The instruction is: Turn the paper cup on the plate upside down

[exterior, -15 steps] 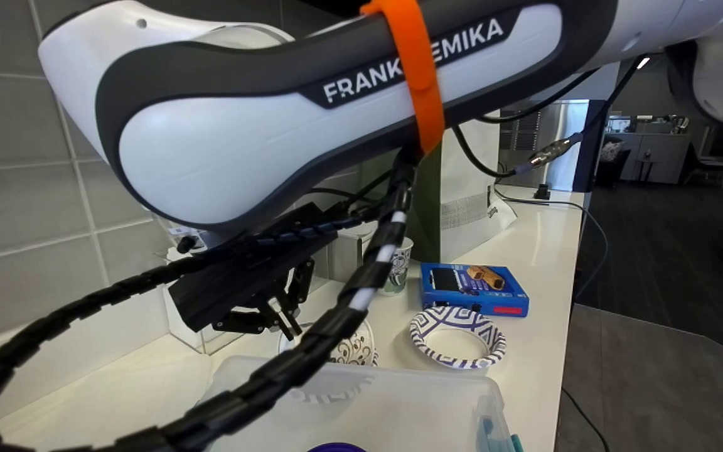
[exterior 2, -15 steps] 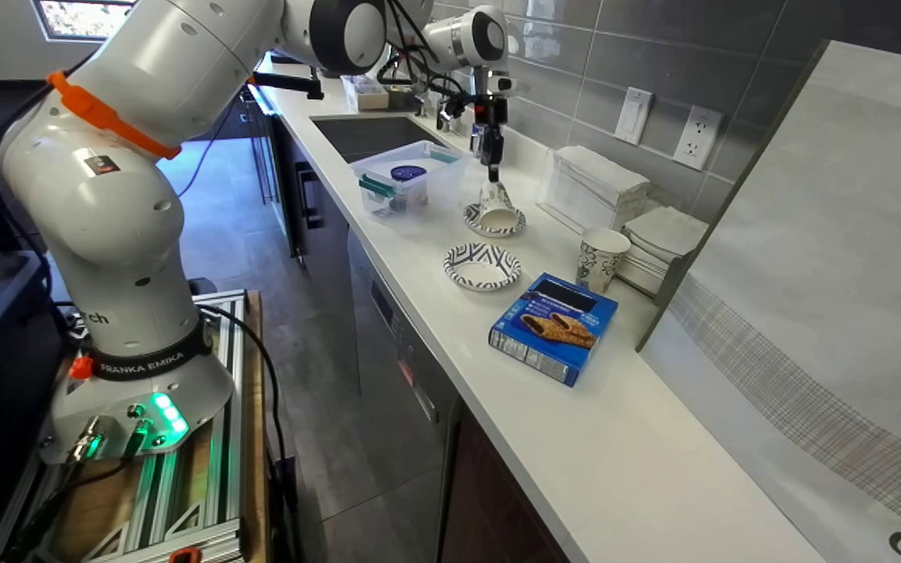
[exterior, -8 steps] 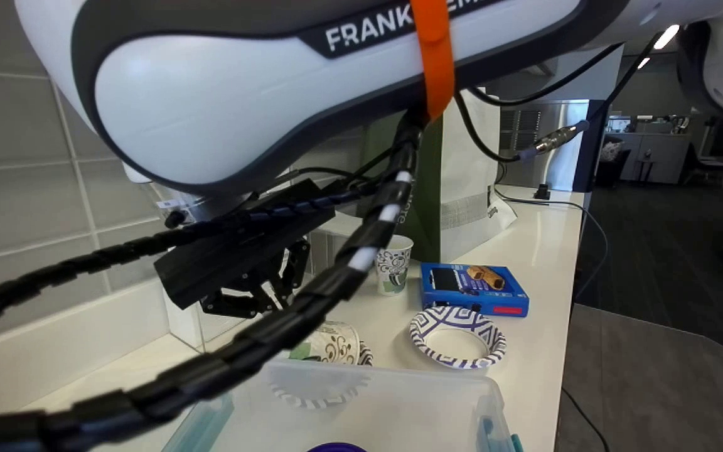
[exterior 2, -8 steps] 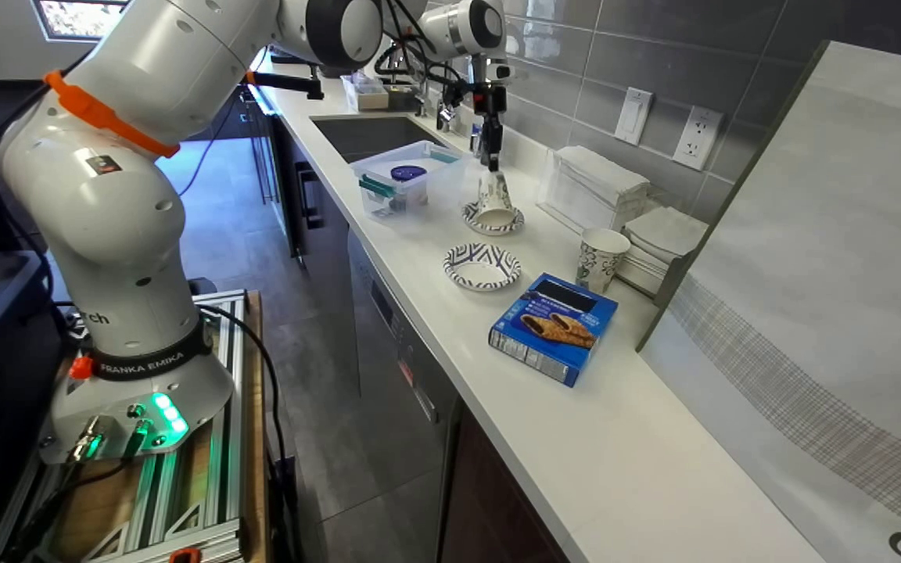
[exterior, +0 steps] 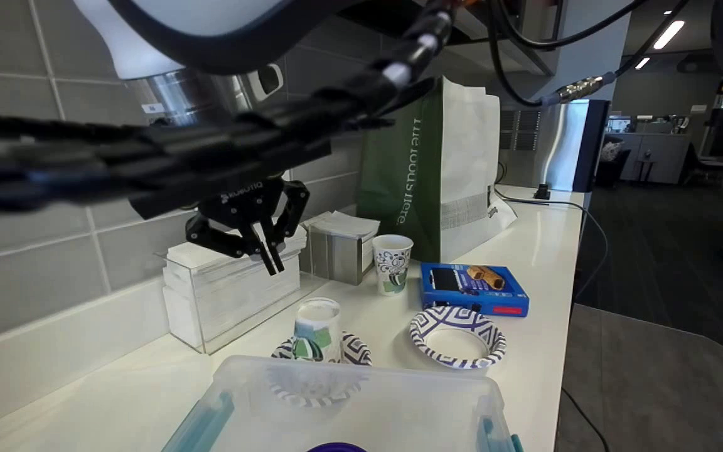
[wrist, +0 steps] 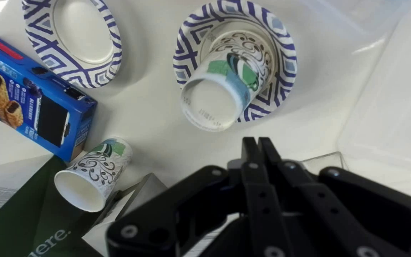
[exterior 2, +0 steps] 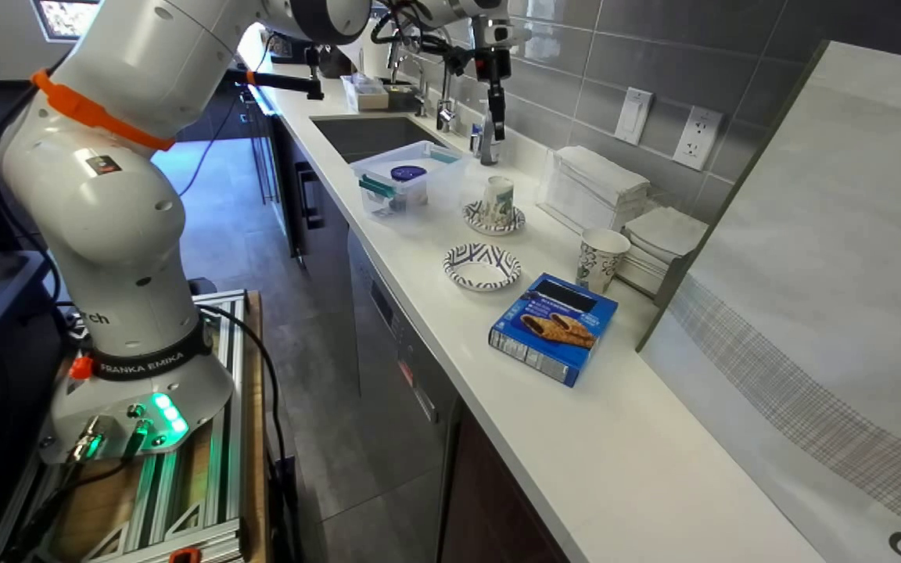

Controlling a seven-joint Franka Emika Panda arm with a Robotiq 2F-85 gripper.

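The white paper cup point(exterior: 319, 333) stands upside down on the small white plate point(exterior: 358, 347), its closed base facing up; the same cup point(exterior 2: 498, 202) and plate point(exterior 2: 518, 221) show in an exterior view. In the wrist view the cup point(wrist: 241, 67) has its green-blue mark near the raised base, and its mouth rests inside the plate's patterned rim point(wrist: 288, 67). My gripper point(exterior: 273, 270) is above the cup and off toward the wall, touching nothing. In the wrist view the gripper point(wrist: 257, 141) has its fingertips nearly together with only a thin gap and nothing between them.
A second cup point(exterior 2: 601, 262) stands mouth up beside a blue box point(exterior 2: 552, 328). A bold blue-rimmed plate point(exterior 2: 458, 262) lies nearby. A clear plastic bin point(exterior 2: 450, 188) is beside the cup's plate. Napkin stacks point(exterior: 236, 289) and a paper bag point(exterior: 399, 176) stand along the wall.
The cup was tilted on the plate, with the gripper at its base; now it stands inverted. The gripper has risen and moved away from it.
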